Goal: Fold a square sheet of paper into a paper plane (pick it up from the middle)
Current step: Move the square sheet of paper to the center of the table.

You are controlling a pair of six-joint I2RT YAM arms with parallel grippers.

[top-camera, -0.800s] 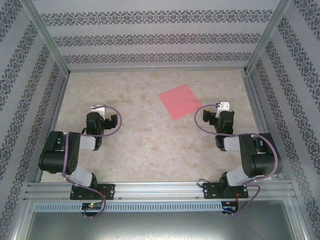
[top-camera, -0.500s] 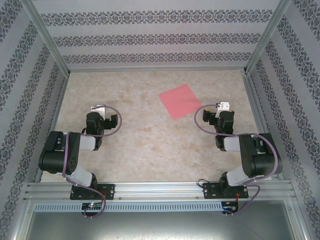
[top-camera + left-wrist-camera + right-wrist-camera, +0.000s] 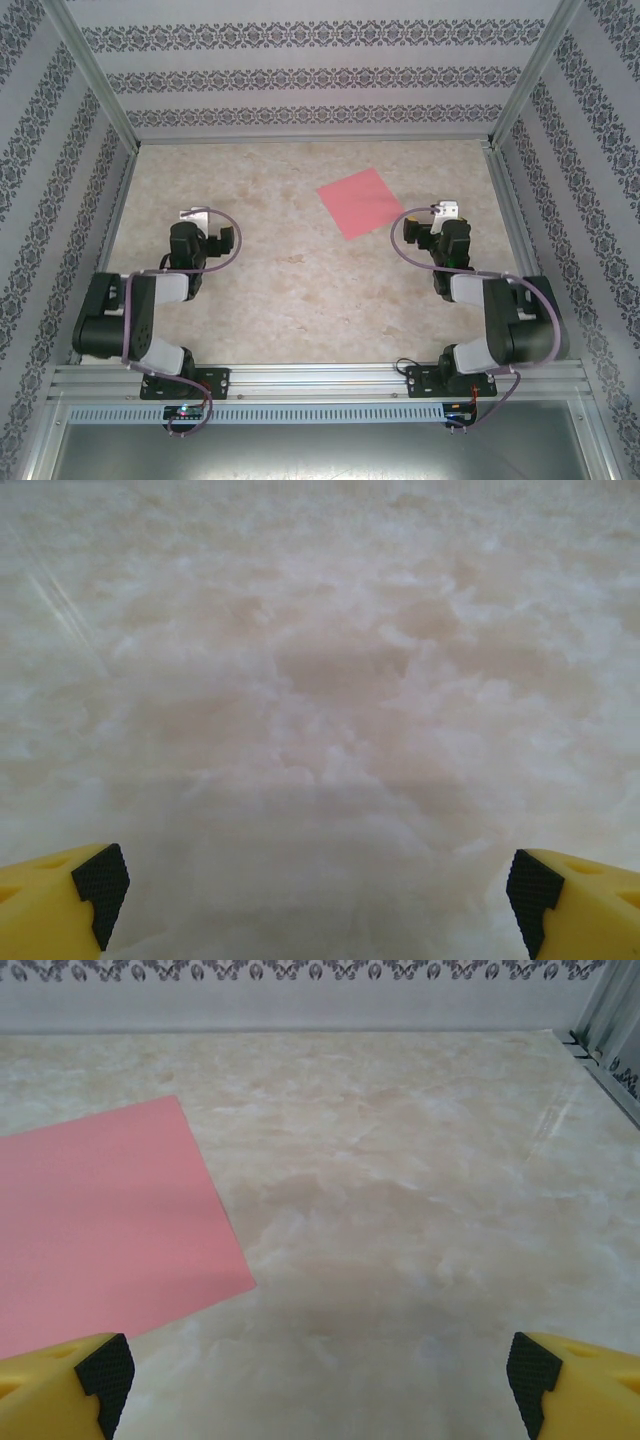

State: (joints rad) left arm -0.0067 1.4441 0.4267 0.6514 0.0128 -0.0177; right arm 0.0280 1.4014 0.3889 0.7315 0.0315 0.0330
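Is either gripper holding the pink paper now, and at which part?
Nothing is held. The left gripper and right gripper stand open; the square sheet of paper lies flat on the table, untouched.

1. The square sheet of paper [image 3: 360,203] lies flat on the bench [image 3: 280,290], right of centre, toward the far wall [image 3: 310,80].
2. My right claw [image 3: 445,212] is just right of the sheet.
3. My left claw [image 3: 192,216] is well apart, at the left.

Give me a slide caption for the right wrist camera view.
Open right gripper above the marbled table, square sheet of paper lying flat at left.
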